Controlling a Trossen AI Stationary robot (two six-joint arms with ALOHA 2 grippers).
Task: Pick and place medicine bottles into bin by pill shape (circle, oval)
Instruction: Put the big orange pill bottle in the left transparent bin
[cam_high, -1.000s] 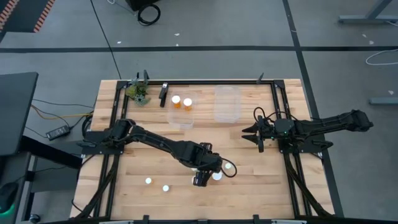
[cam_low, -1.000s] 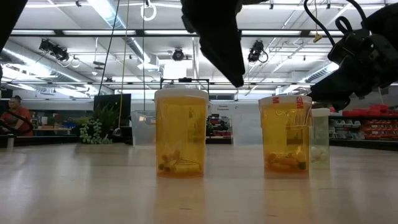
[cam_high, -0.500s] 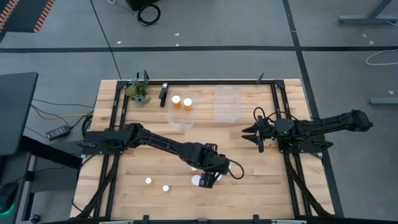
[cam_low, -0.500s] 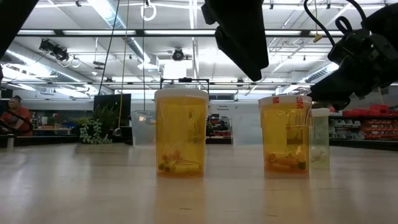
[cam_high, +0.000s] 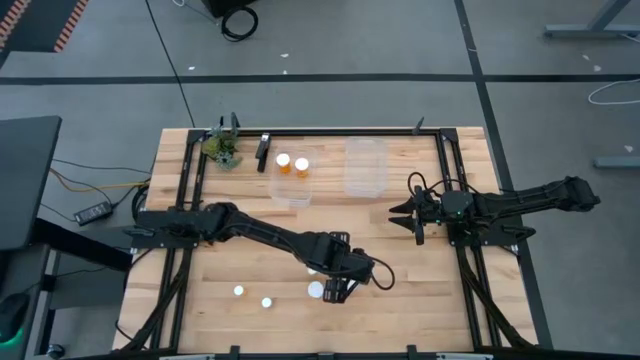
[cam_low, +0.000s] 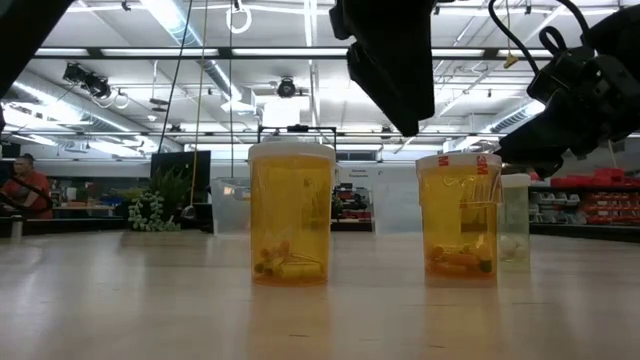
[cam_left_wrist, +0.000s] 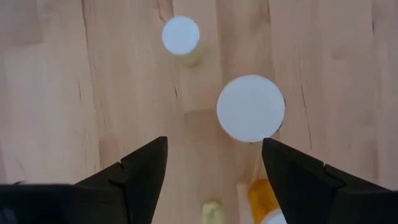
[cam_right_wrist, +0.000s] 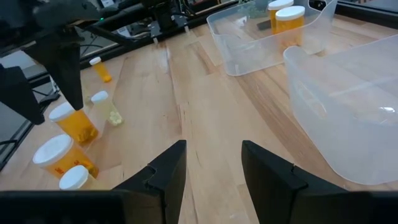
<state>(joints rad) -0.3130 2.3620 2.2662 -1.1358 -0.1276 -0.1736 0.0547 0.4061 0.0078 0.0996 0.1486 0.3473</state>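
Note:
Several white-capped medicine bottles stand near the table's front. My left gripper (cam_high: 337, 291) (cam_left_wrist: 214, 142) hangs open above them, pointing steeply down and touching none. A wide white cap (cam_left_wrist: 250, 107) lies just beyond its fingertips, a small cap (cam_left_wrist: 181, 35) farther off, and an orange bottle (cam_left_wrist: 266, 198) below its right finger. In the low view two orange bottles (cam_low: 291, 215) (cam_low: 460, 220) stand upright on their bases, with a pale one (cam_low: 514, 222) behind. My right gripper (cam_high: 407, 214) (cam_right_wrist: 213, 163) waits at the table's right, slightly open, with nothing between its fingers.
A clear bin (cam_high: 291, 180) at the far middle holds two orange bottles (cam_high: 283, 162) (cam_high: 302, 166). A second clear bin (cam_high: 365, 165) stands to its right. Two small capped bottles (cam_high: 238, 291) (cam_high: 267, 301) stand toward the near left. A small plant (cam_high: 222, 148) sits at the far left corner.
My left gripper has gone toward the table's right edge above the bottles, staying open and at about the same height. A white cap that it covered before now shows to its left. No bottle has moved.

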